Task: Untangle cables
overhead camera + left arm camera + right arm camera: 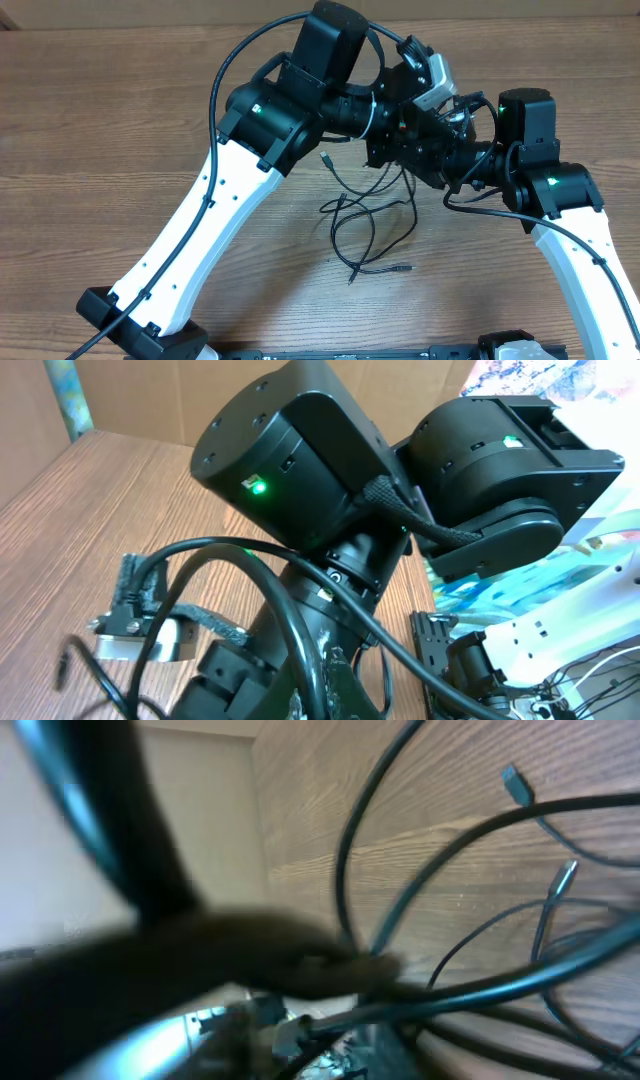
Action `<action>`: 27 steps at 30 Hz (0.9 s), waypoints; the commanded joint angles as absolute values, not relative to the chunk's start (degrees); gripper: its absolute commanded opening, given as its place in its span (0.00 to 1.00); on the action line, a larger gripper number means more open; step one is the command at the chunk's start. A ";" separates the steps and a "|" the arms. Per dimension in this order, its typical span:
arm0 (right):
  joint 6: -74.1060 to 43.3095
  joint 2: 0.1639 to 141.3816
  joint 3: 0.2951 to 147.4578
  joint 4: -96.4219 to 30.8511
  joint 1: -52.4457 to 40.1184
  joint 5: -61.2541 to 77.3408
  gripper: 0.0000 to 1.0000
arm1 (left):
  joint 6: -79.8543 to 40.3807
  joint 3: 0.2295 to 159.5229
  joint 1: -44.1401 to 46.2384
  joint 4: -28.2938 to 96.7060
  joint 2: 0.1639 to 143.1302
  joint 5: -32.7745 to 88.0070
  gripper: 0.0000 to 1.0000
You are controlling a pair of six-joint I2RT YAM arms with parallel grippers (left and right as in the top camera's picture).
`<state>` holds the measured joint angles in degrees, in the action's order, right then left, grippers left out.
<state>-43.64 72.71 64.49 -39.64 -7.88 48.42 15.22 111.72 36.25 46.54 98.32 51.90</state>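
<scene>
The cables (372, 225) are thin black cords lying in loose loops on the wooden table below the two wrists. One plug end (325, 157) lies to the upper left and another (404, 268) at the bottom. Strands rise from the loops toward the dark cluster where both grippers meet. My left gripper (405, 125) is buried in that cluster, with its fingers hidden. My right gripper (420, 165) sits just beneath it. The right wrist view is blurred, showing cables (450, 850) and a plug tip (517, 785) close over the wood, and its jaws are unreadable.
The left wrist view is filled by the right arm's black joints (290, 460) and its thick wiring (300, 630). The left arm's white link (200, 230) and the right arm's white link (590, 260) flank the cables. A cardboard wall stands at the back.
</scene>
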 commanded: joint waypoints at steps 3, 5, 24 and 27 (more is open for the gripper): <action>-43.27 72.69 65.21 -39.53 -7.75 46.09 0.51 | 17.50 112.01 37.56 46.30 98.15 54.11 0.04; -43.27 72.66 65.21 -39.51 -7.75 45.89 0.36 | 18.06 112.01 37.85 46.30 98.15 54.11 0.04; -43.24 72.66 65.21 -40.36 -7.49 43.51 0.04 | 18.57 112.01 36.97 46.61 98.13 54.65 0.04; -43.27 72.66 65.23 -40.32 -5.65 43.59 0.04 | 17.52 112.01 35.46 47.40 98.13 54.70 0.04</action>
